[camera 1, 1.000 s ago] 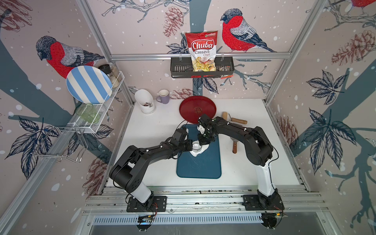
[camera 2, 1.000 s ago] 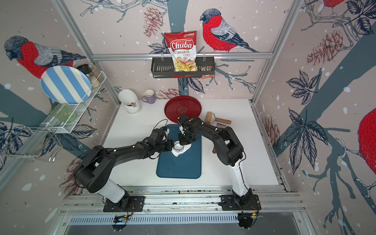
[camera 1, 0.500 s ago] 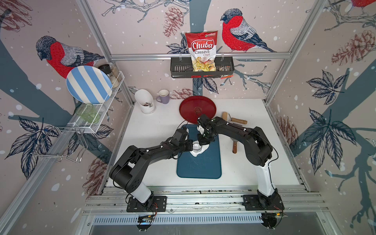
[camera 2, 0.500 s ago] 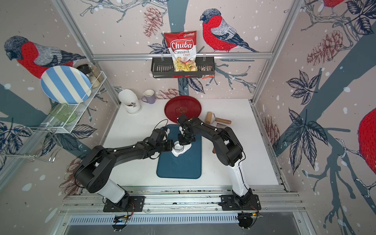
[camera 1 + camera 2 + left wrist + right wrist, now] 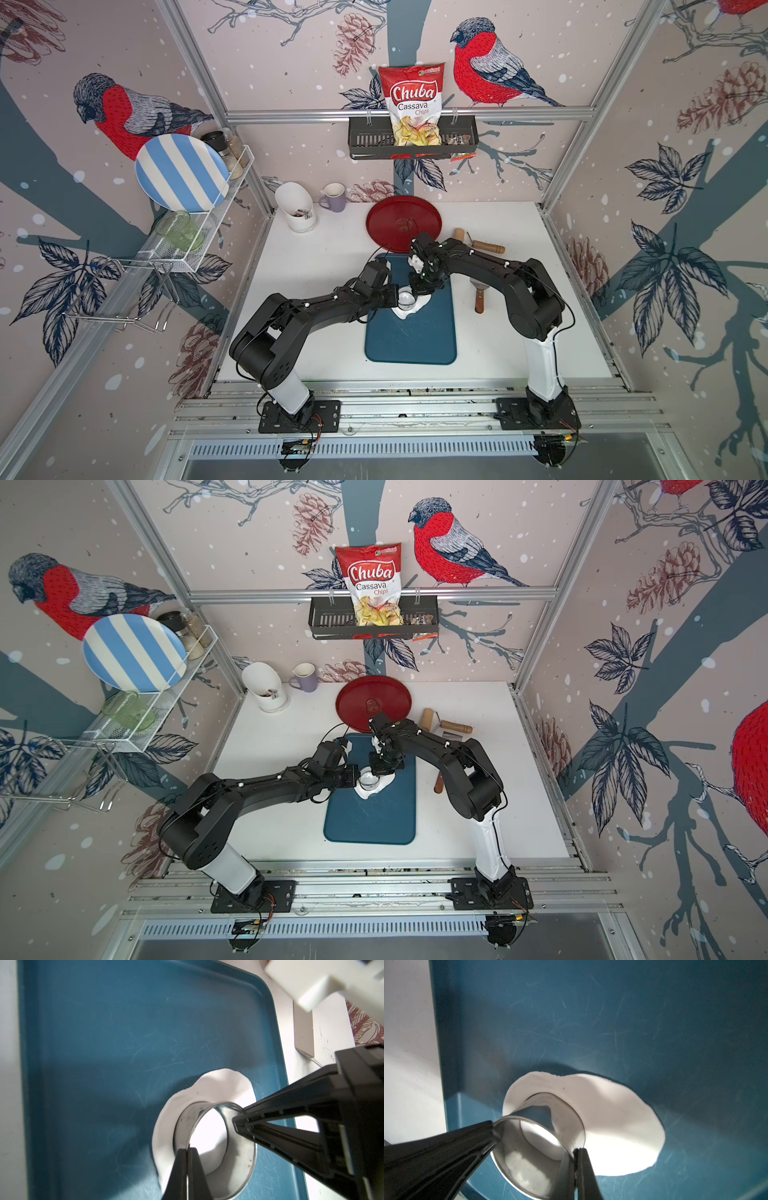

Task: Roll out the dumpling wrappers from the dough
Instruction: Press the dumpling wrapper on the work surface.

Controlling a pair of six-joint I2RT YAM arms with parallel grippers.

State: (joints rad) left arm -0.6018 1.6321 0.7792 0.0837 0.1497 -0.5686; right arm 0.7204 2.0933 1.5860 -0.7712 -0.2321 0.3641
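The dough [image 5: 612, 1126] lies flat and white with an uneven outline on the blue board [image 5: 411, 340], seen also from the left wrist as dough [image 5: 224, 1084]. A small steel ring [image 5: 406, 300] stands on the dough, and white dough shows inside it. My left gripper [image 5: 188, 1150] is shut on the ring's wall on one side. My right gripper [image 5: 578, 1150] is shut on the wall opposite. In both top views the two grippers meet over the ring [image 5: 369, 780]. No separate dumpling wrappers show; I cannot tell whether the dough inside the ring is cut free.
A red plate [image 5: 403, 222] sits behind the board. A wooden rolling pin [image 5: 478, 245] and a wooden-handled scraper [image 5: 479, 297] lie to the board's right. A white utensil holder [image 5: 297, 208] and a purple mug [image 5: 333, 197] stand at the back left.
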